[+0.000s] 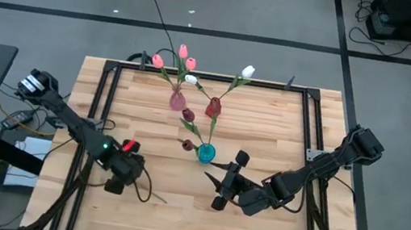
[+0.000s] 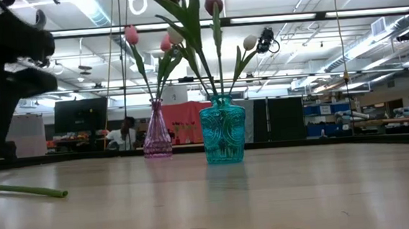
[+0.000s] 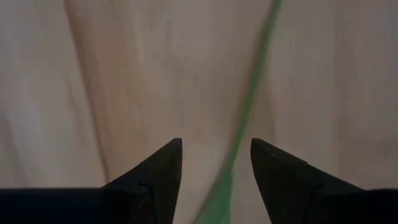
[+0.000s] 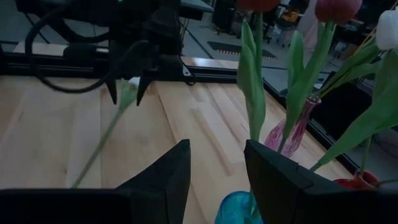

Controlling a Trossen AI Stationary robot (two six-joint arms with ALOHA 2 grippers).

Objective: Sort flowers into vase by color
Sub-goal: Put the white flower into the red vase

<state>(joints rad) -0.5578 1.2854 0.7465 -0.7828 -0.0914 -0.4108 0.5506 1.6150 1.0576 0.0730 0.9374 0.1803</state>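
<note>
One flower lies flat on the wooden table; its green stem (image 3: 249, 106) (image 1: 153, 194) shows, but the gripper hides its head. My left gripper (image 3: 216, 146) (image 1: 115, 185) points down over it, open, one finger on each side of the stem without touching it. Three vases stand mid-table. A pink vase (image 1: 178, 99) holds pink tulips (image 1: 183, 50). A red vase (image 1: 213, 108) holds two white tulips (image 1: 248, 72). A teal vase (image 1: 206, 153) (image 2: 224, 133) holds maroon tulips (image 1: 187, 115). My right gripper (image 4: 216, 146) (image 1: 224, 181) hovers open, nothing in it, just near-right of the teal vase.
A black metal frame (image 1: 100, 107) runs along the table's left, far and right edges. Cables trail by my left arm (image 1: 142, 183). Bare wood (image 1: 173, 224) lies along the near edge between the two arms. Beyond the table is a room with desks and a person (image 2: 126, 131).
</note>
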